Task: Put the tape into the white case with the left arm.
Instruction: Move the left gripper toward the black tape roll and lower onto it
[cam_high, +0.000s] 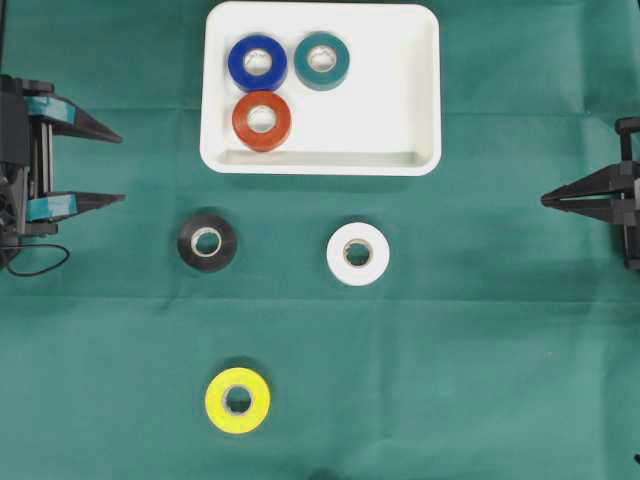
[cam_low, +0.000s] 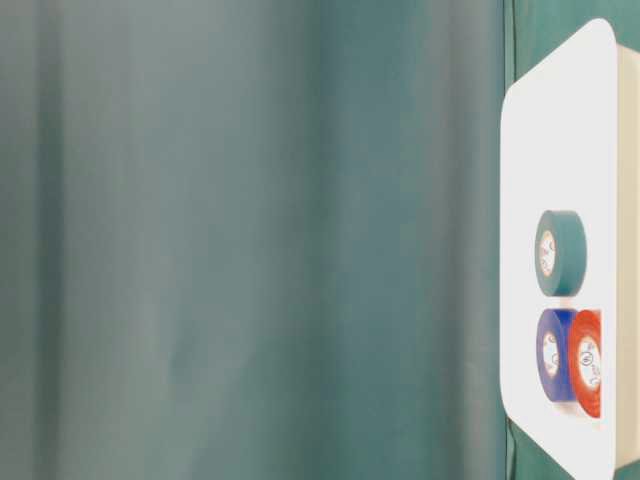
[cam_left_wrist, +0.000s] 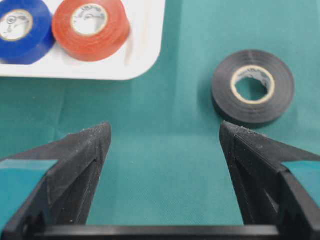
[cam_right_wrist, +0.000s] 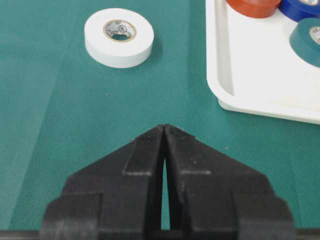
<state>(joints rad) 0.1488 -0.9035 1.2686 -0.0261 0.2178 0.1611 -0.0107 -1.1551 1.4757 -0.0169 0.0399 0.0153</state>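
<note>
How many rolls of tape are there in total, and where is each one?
6. In the white case: blue roll, teal roll, red roll. On the green cloth: black roll, white roll, yellow roll. None looks hidden.

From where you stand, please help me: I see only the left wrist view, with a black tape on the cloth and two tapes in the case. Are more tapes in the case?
Observer: Yes, a third one, the teal tape, lies in the white case beside the blue tape.
Operator: Are other tapes outside on the cloth?
Observer: Two more: a white tape right of the black tape in the overhead view, and a yellow tape nearer the bottom edge.
Operator: What does the right gripper do?
Observer: The right gripper is shut, holding nothing.
</note>
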